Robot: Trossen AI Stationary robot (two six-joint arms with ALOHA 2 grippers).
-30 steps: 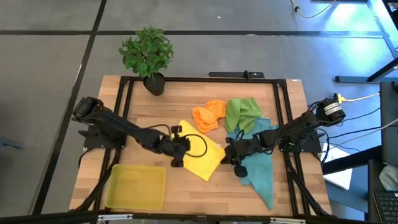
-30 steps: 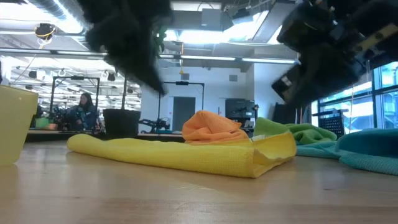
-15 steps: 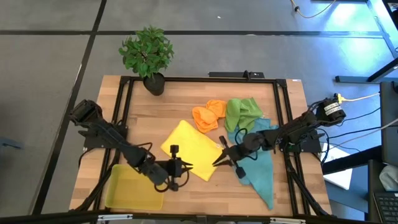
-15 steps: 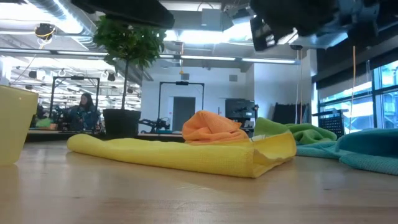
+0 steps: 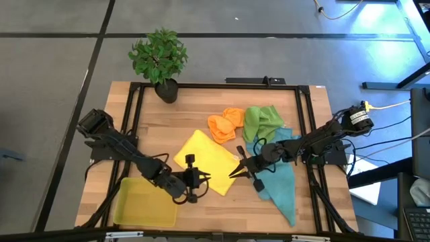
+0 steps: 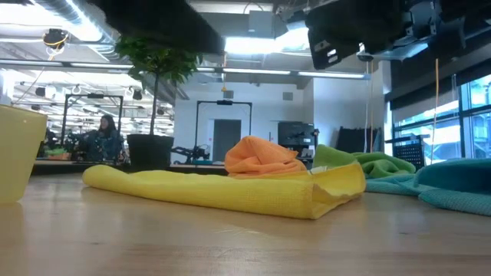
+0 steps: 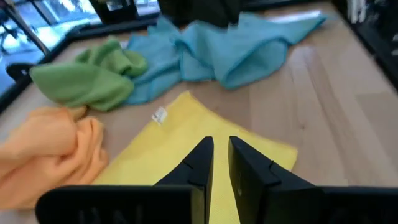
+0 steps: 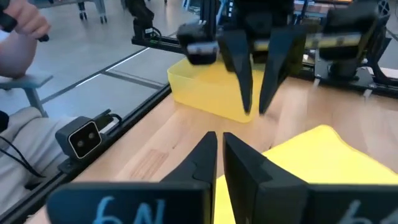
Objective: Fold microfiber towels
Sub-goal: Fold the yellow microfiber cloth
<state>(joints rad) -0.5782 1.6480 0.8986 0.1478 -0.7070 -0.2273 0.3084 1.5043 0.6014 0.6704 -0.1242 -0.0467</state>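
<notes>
- Wooden table (image 5: 161, 128): my yellow towel (image 5: 205, 161) lies mid-table, teal-blue towels (image 5: 279, 171) to its right.
- Only the low view shows the yellow towel's doubled edge.
- My left gripper (image 5: 203, 180) and right gripper (image 5: 233, 173) hover, fingers nearly together, empty.

A pale wooden table (image 5: 161, 128) with visible grain and a smooth, faintly shiny finish. On it, a soft matt yellow cloth (image 5: 205, 161) with a small white label. Beside that cloth lie crumpled orange (image 5: 225, 125), green (image 5: 261, 121) and teal-blue (image 5: 279, 178) cloths, equally matt. Near the yellow cloth, a smooth, slightly translucent yellow plastic tray (image 5: 146, 201).
</notes>
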